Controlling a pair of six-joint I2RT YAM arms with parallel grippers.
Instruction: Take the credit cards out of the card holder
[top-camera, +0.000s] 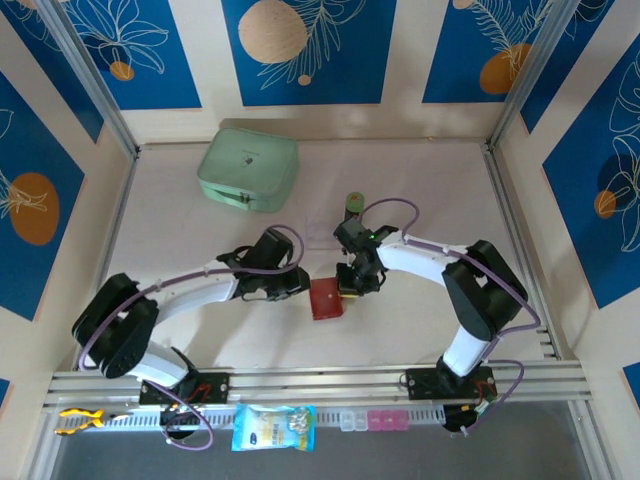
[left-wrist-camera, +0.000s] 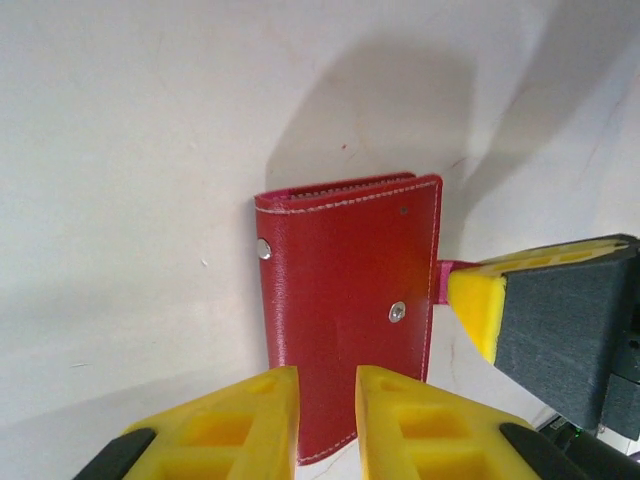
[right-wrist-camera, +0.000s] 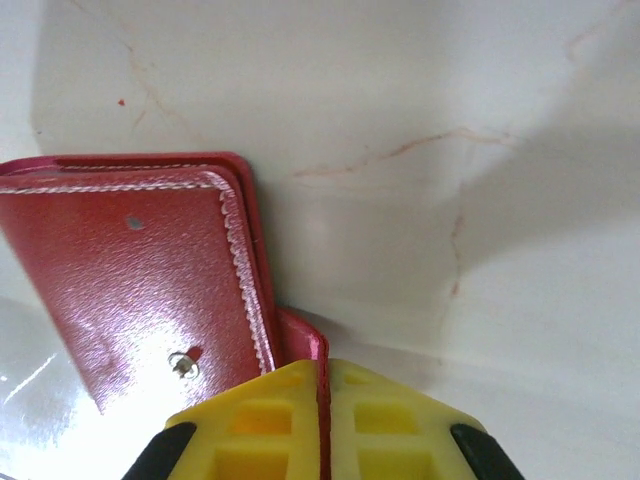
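1. The right gripper is clenched on the strap tab of the card holder, which lies shut and flat at mid-table between the arms.
2. The left gripper hovers beside the holder's left edge with its jaws slightly parted, grasping nothing.
3. Risk: a pull on the tab may drag the unpinned holder along rather than open it.
4. Room: there is bare table all round, and the mint-green case and green can stand well back.

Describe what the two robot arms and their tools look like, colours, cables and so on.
The left arm and right arm have white links, bulky black joints and looping purple cables. The left tool and right tool carry blocky yellow fingers with square recesses on dark mounts.
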